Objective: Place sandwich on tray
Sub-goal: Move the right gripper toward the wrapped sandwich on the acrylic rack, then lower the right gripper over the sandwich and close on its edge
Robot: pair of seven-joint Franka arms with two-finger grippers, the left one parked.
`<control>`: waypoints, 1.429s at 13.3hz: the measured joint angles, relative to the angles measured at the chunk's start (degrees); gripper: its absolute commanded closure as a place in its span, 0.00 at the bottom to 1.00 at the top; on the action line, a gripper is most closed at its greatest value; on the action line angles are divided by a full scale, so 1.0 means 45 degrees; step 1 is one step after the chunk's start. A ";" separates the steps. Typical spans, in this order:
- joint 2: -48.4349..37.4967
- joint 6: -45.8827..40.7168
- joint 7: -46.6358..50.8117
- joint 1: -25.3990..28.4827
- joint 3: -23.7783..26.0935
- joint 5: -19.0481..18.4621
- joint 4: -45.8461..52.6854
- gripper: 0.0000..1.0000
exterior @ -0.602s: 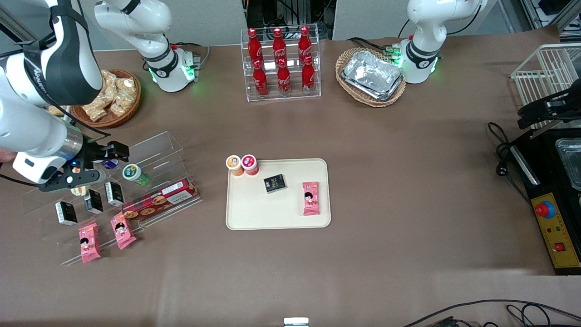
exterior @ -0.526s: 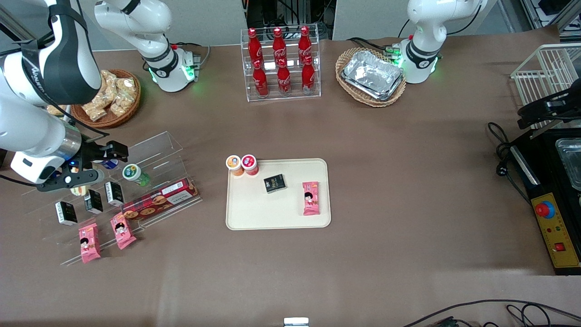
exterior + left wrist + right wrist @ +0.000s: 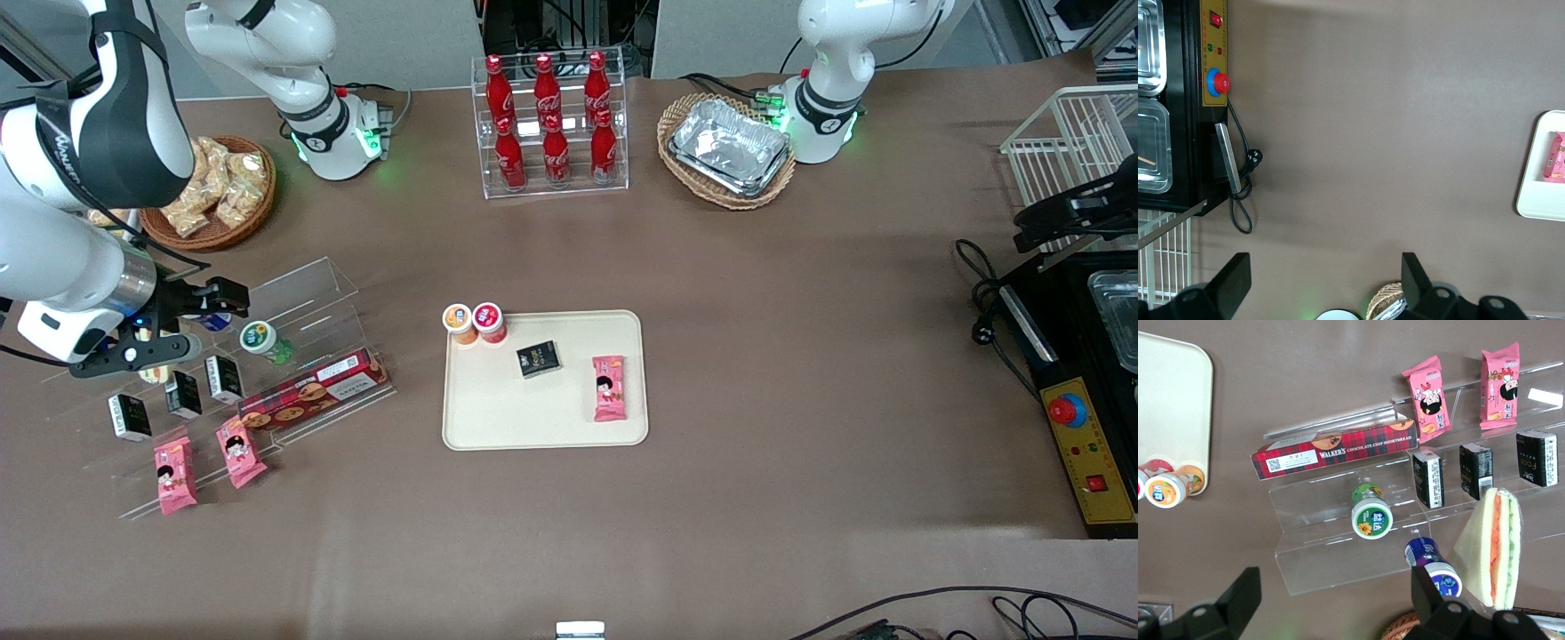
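The sandwich (image 3: 1495,547), a white bread wedge with orange and green filling, stands on edge on the clear acrylic shelf (image 3: 1338,553), beside a blue-capped bottle (image 3: 1431,563). In the front view only a pale corner of it (image 3: 154,372) shows under my arm. My right gripper (image 3: 1335,603) hovers above the shelf, open and empty, with the sandwich off to one side of its fingers; it also shows in the front view (image 3: 169,333). The cream tray (image 3: 533,422) lies mid-table, toward the parked arm from the shelf, and also shows in the right wrist view (image 3: 1171,393).
On the tray lie a black packet (image 3: 539,358) and a pink packet (image 3: 609,387), with two small cups (image 3: 474,322) at its corner. The shelf also holds a cookie box (image 3: 1335,447), a green-capped bottle (image 3: 1371,513), black packets (image 3: 1475,470) and pink packets (image 3: 1425,397). A snack basket (image 3: 218,191) sits nearby.
My right arm and gripper have shifted slightly away from the tray, toward the working arm's end of the table. Nothing else has moved.
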 measured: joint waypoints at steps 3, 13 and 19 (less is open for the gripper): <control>0.0025 -0.0087 -0.0005 -0.0087 -0.0287 0.0106 0.0023 0.00; -0.0795 -0.0821 -0.1750 -0.0391 -0.3002 0.0130 0.0219 0.00; -0.0952 0.0275 -0.1984 -0.0388 -0.3516 0.0132 -0.1154 0.00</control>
